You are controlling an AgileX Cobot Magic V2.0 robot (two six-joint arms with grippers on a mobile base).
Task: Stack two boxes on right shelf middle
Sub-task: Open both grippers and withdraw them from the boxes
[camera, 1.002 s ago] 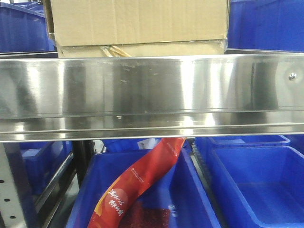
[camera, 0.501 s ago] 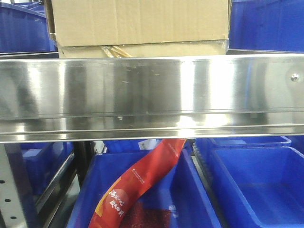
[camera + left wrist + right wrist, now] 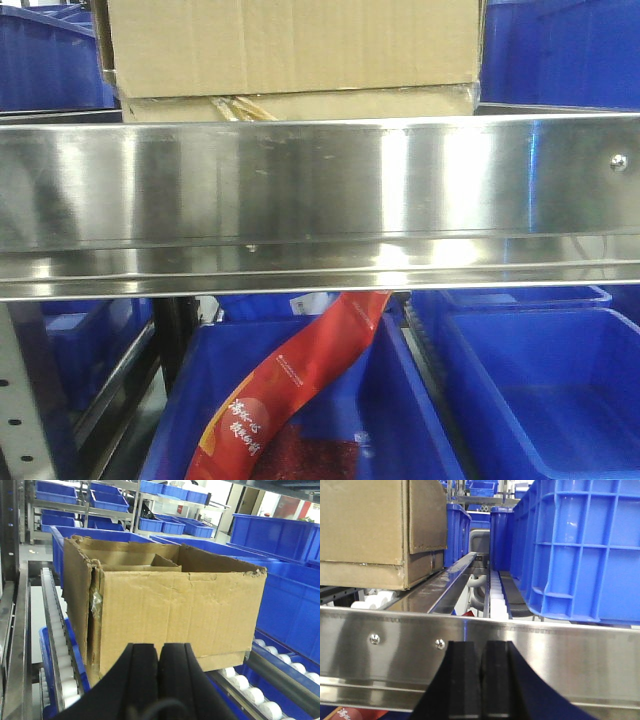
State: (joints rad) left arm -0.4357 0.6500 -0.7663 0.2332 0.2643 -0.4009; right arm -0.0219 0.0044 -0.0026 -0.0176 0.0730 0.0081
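Steel shelf [image 3: 320,200] fills my front view, its mirror-like lip running edge to edge. Just above that lip I see an open box [image 3: 290,45] with its flaps folded down outside. Below the lip sit blue bins [image 3: 540,390]. Left tool [image 3: 159,655] and right tool [image 3: 481,655] are both clenched, empty.

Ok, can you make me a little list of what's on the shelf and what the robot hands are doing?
box: open, torn rim, sits on the shelf
flaps: folded down outside the box
shelf: shiny steel front lip
bins: blue, beside the box
left gripper: shut, empty, facing the box
right gripper: shut, empty, at the shelf lip
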